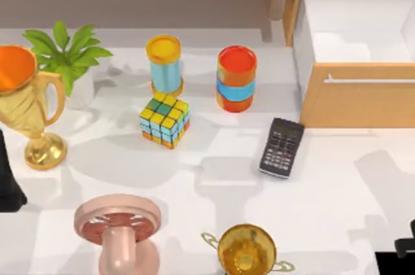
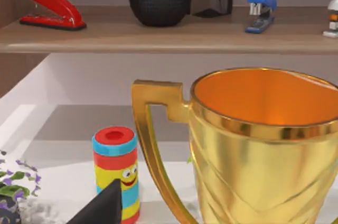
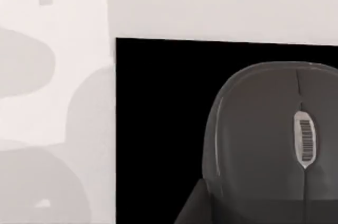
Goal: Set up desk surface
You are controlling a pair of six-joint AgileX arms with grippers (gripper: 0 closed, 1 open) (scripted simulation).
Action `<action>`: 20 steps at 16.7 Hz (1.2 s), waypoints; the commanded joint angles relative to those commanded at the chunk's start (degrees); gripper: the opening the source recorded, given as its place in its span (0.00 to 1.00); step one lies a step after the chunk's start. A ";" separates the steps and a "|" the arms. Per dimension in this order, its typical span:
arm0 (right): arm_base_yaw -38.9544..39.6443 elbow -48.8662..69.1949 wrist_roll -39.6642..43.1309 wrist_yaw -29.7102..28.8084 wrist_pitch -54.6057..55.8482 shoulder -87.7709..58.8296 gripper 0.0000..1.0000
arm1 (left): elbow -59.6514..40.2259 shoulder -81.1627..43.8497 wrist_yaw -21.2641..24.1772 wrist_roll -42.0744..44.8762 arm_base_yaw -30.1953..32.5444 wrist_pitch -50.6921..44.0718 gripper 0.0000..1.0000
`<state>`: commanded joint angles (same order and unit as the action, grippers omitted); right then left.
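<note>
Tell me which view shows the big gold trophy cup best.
The top view: the gold trophy cup shows nearly whole there, standing at the desk surface left edge. The left wrist view has its orange bowl and one handle close up, base cut off. The right wrist view looks elsewhere.

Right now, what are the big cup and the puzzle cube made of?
The big cup looks like polished gold metal: it shines and shows bright streaks, with an orange glow inside. It could also be gold-painted plastic. The puzzle cube looks like smooth plastic, with flat yellow, green, blue and orange squares split by dark lines. Both stand on the white desk.
</note>
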<state>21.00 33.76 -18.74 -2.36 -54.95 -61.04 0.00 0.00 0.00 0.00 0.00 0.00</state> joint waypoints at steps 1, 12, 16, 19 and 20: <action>0.35 -2.06 -0.59 0.01 0.16 1.16 0.00 | 0.00 0.00 0.00 0.00 0.00 0.00 1.00; 0.94 -6.30 -1.98 0.07 0.44 3.45 0.00 | 0.00 0.00 0.00 0.00 0.00 0.00 1.00; 0.96 -5.68 -2.01 0.15 0.67 3.77 0.00 | 0.00 0.00 0.00 0.00 0.00 0.00 1.00; 0.96 -4.99 -2.03 0.26 1.05 4.18 0.00 | 0.00 0.00 0.00 0.00 0.00 0.00 1.00; 0.96 -4.74 -2.03 0.29 1.21 4.33 0.00 | 0.00 0.00 0.00 0.00 0.00 0.00 1.00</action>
<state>21.96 29.02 -20.77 -2.06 -53.74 -56.71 0.00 0.00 0.00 0.00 0.00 0.00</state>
